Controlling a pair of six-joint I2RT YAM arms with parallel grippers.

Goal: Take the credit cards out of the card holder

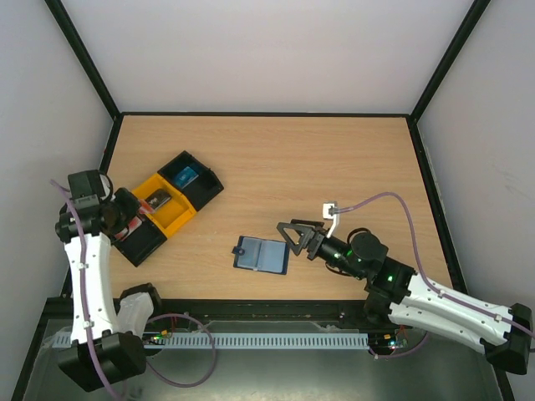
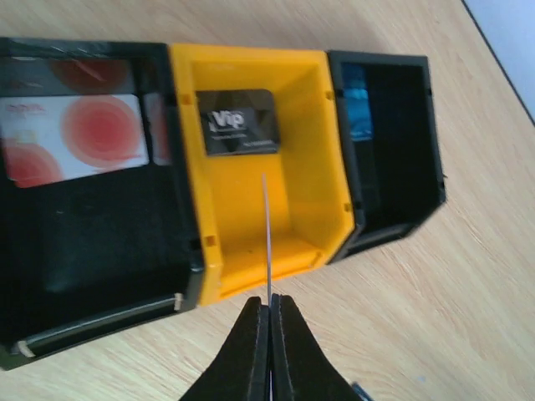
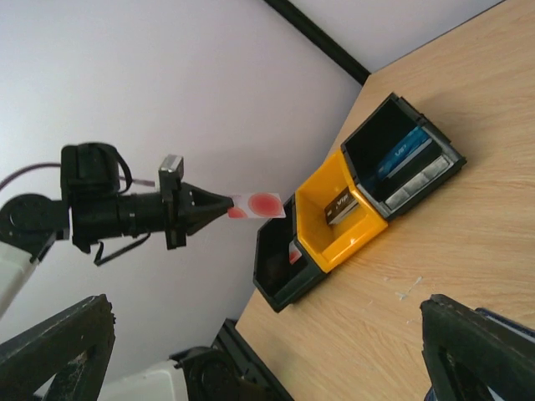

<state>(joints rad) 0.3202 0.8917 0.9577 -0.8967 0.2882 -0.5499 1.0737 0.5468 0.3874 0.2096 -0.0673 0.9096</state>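
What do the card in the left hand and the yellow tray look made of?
Card: likely thin stiff plastic, smooth printed white with red spots; it juts out flat from the left hand, pinched by one end. Yellow tray: moulded plastic by its look, matte, uniform colour, moulded wall tabs.

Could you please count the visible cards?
4: red-spotted card in the left gripper; another in a black tray; VIP card in the yellow tray; blue card in the other black tray. Card holder may hide more.

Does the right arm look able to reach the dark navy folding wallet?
Probably yes: the right arm, jaws open, sits beside the dark navy folding wallet, nothing lying between them.
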